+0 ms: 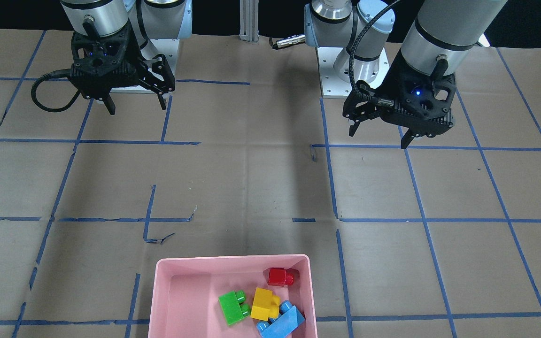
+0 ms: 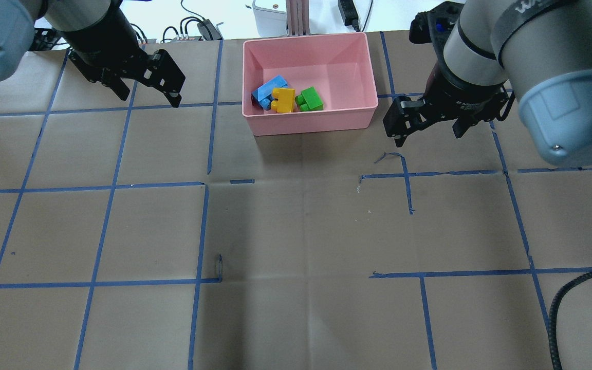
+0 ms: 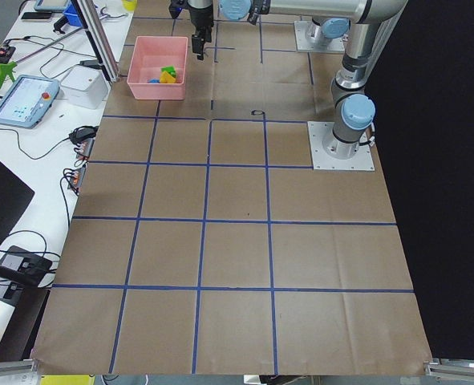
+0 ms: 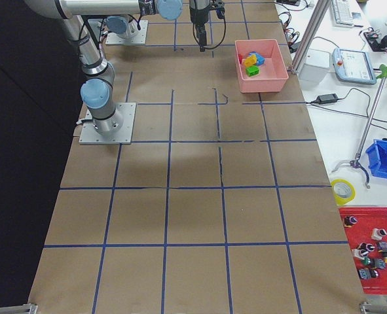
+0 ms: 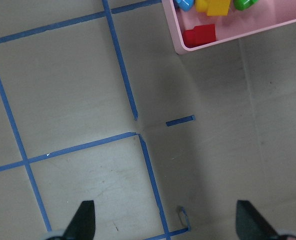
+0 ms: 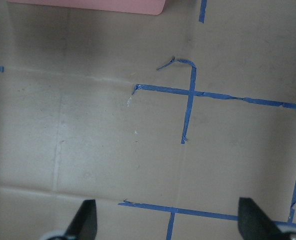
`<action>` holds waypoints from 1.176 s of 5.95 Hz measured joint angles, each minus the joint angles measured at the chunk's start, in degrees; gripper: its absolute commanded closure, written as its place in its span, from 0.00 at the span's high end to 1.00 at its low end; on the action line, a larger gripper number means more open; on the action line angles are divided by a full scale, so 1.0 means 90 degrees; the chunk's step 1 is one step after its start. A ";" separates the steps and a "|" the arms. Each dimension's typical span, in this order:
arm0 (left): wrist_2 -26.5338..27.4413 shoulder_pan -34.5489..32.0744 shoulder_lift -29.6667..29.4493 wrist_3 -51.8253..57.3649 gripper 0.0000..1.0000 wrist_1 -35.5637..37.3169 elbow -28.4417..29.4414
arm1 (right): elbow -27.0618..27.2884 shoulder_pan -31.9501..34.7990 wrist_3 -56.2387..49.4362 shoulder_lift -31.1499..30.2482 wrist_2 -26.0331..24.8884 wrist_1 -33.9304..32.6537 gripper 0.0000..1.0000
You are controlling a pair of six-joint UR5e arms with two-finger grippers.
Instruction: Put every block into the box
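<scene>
While all four blocks are lying inside the box [image 1: 233, 258], both hands are hanging over the tabletop [image 1: 251, 188] with nothing in them. The box, a shallow pink tray, is sitting at the middle of the tabletop's edge farthest from the robot, on brown paper crossed by a grid of blue tape [image 1: 423, 219].

Inside it the blocks are gathering toward the end on the robot's left. The red block [image 1: 281, 276] is lying alone, close to the wall nearest the robot. The green block [image 1: 234, 307] and the yellow block [image 1: 265, 303] are lying just beside each other near the middle. The light blue block [image 1: 282, 321] is resting against the yellow one on the side away from the robot – it is looking tilted, one end raised.

The left hand [image 2: 149, 100] is hovering off the box's left side with its two fingers spread wide apart and nothing between them. The right hand [image 2: 428, 134] is hovering off the box's right side, nearer to it, and is likewise gaping wide and carrying nothing
</scene>
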 measured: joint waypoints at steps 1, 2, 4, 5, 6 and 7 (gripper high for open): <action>0.0006 -0.0007 0.0039 -0.0050 1.00 -0.0034 0.0037 | 0.0014 0.0000 0.0002 0.0003 0.0000 0.0002 1.00; 0.0002 -0.0009 0.0066 -0.0064 1.00 -0.0044 0.0013 | 0.0024 -0.0001 -0.0001 0.0011 0.0000 0.0002 1.00; 0.0150 -0.0004 0.0122 -0.0027 1.00 -0.0034 -0.0060 | 0.0030 0.0000 -0.0008 0.0018 0.0000 0.0005 1.00; 0.0300 -0.0006 0.0120 -0.0025 1.00 -0.0017 -0.0070 | 0.0030 -0.0001 -0.0020 0.0021 0.0000 0.0007 1.00; 0.0239 -0.0007 0.0115 -0.0048 1.00 -0.0008 -0.0078 | 0.0031 0.0000 -0.0031 0.0021 0.0000 0.0004 1.00; 0.0101 0.0001 0.0114 -0.0070 1.00 -0.0007 -0.0086 | 0.0031 0.0000 -0.0038 0.0017 0.0000 0.0000 1.00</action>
